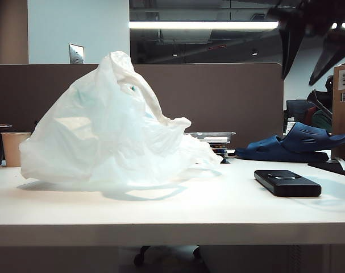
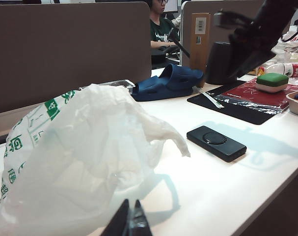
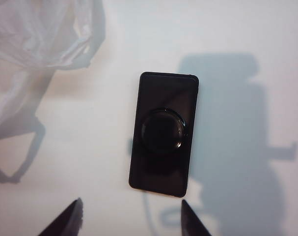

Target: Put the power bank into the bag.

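The power bank point(image 1: 287, 182) is a flat black slab with a round mark on top, lying flat on the white table at the right. The bag point(image 1: 107, 128), a large crumpled translucent white carrier with green lettering, stands heaped at the centre left, well apart from it. In its wrist view my right gripper point(image 3: 131, 205) hovers above the power bank point(image 3: 163, 133), open and holding nothing, the near end of the slab just beyond the two tips. My right arm point(image 1: 308, 25) hangs dark at the upper right. My left gripper point(image 2: 130, 209) is shut and empty beside the bag point(image 2: 80, 162).
Dark blue sandals point(image 1: 291, 145) lie behind the power bank. A cardboard box point(image 1: 344, 108) stands at the far right and a paper cup point(image 1: 14, 148) at the far left. A black mat point(image 2: 237, 105) carries a green-topped object point(image 2: 272, 82). A brown partition point(image 1: 229, 96) closes off the back.
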`<state>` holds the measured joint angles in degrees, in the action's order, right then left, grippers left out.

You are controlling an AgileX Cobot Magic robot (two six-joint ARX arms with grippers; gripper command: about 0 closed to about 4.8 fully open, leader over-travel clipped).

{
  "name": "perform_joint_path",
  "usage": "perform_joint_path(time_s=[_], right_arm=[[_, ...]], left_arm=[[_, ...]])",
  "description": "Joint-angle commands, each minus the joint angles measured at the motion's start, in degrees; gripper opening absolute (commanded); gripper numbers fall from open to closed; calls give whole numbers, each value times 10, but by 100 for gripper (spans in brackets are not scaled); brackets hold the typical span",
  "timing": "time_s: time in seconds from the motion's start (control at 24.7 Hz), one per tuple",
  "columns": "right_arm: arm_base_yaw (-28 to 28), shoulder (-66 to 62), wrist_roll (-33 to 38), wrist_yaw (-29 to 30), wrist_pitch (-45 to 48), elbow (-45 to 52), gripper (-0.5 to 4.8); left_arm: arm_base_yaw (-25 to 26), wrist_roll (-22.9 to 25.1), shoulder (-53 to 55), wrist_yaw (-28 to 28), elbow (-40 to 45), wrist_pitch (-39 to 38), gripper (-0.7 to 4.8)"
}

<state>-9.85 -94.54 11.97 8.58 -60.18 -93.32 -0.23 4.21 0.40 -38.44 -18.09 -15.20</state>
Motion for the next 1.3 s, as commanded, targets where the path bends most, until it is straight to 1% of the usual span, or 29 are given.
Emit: perform_joint_path(time_s=[0.04,0.08,0.16,0.2,0.28,0.41,0.45,0.65,1.01,1.14,1.3], right_arm=[[-4,-22,0,-2,10,-3,313],[-6,-30,0,-2,10,-3,346],[-6,-42,0,-2,11,-3,392],[-7,-49,0,-2,12,-3,406],[-9,-58,0,-9,15,-3,410],[-12,-72,-2,-25,21,-3,470],[-14,-77,-2,-28,24,-3,479],[-21,-104,-2,-31,47,-3,479],[-27,-127,3,-55,54,4,479],[-27,-128,12,-70,77,32,479],[-27,-129,16,-70,104,66,479]], left_arm=[[-1,-1,0,-3,-4,-2,-6],[-1,0,0,-3,-4,-5,-6],[-1,1,0,-3,-4,-10,-6],[-1,1,0,-3,-4,-11,-6],[-1,1,0,-3,-4,-11,-6],[0,1,0,-2,-4,-11,-6],[-1,1,0,-2,-4,-11,-6],[0,1,0,-2,-4,-11,-6],[0,1,0,-2,-4,-11,-6],[0,1,0,-2,-4,-11,-6],[0,1,0,-2,-4,-11,-6]])
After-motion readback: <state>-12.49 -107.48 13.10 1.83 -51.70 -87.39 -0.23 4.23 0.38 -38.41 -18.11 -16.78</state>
